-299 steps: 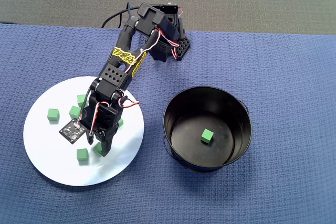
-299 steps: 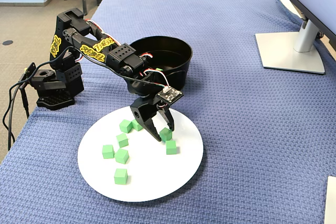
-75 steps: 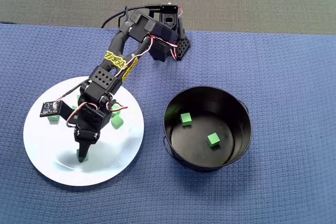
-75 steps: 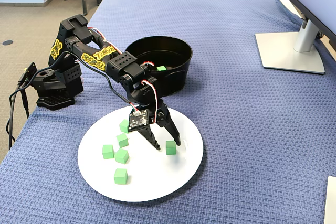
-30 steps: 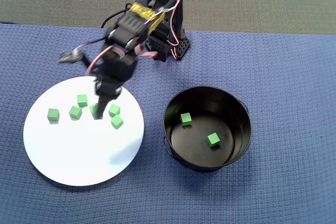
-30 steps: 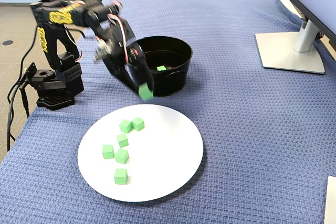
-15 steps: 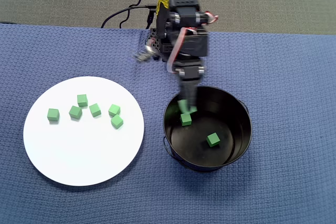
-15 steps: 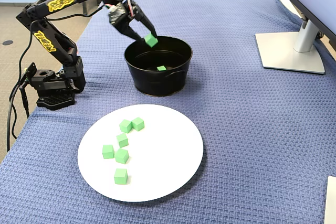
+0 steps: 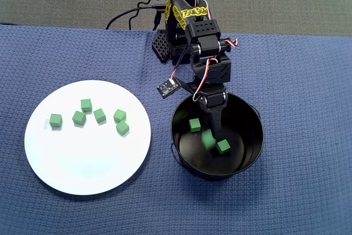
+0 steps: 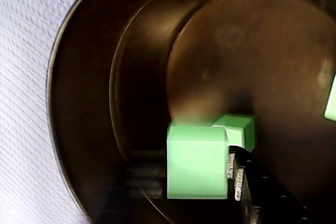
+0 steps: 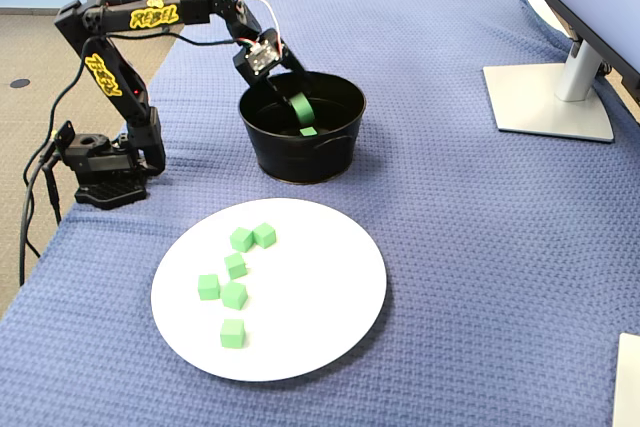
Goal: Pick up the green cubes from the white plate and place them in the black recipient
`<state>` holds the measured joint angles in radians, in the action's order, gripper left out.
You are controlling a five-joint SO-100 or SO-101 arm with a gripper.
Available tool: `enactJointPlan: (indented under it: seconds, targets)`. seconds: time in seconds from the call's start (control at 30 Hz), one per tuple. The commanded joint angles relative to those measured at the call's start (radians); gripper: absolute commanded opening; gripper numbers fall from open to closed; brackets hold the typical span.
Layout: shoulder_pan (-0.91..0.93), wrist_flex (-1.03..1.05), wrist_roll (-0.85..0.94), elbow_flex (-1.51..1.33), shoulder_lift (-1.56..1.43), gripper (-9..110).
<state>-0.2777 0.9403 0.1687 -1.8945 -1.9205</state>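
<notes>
My gripper (image 9: 213, 134) reaches down into the black recipient (image 9: 181, 111), over its shiny bottom. A green cube (image 10: 197, 161) sits against the dark fixed finger (image 10: 252, 187) in the wrist view. The other jaw is a blurred shape just left of the cube and stands slightly off it. That cube (image 9: 208, 138) looks smeared in the overhead view and shows as a green streak (image 11: 301, 107) in the fixed view. Two more green cubes (image 9: 194, 125) (image 9: 223, 146) lie on the pot's bottom. Several green cubes (image 9: 99, 115) rest on the white plate (image 9: 82, 163).
The arm's base (image 11: 100, 172) and its cables stand at the cloth's left edge in the fixed view. A monitor foot (image 11: 548, 99) sits at the far right. The blue cloth (image 9: 308, 81) covers the table around plate and pot.
The arm has risen from the plate and moved over to the pot, carrying the cube. The cube now looks smeared and one jaw is blurred. The plate's cubes have not moved.
</notes>
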Motion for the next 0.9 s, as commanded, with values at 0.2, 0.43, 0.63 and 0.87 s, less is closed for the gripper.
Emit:
enactJointPlan:
  seconds: [0.2, 0.43, 0.63, 0.87]
  targets:
    - [0.011, 0.035, 0.104, 0.074, -0.086, 46]
    - [0.221, 0.239, 0.27, 0.383, -0.066, 43]
    - [0.537, 0.295, 0.505, 0.555, 0.043, 40]
    - [0.807, 0.124, 0.772, 0.416, 0.155, 41]
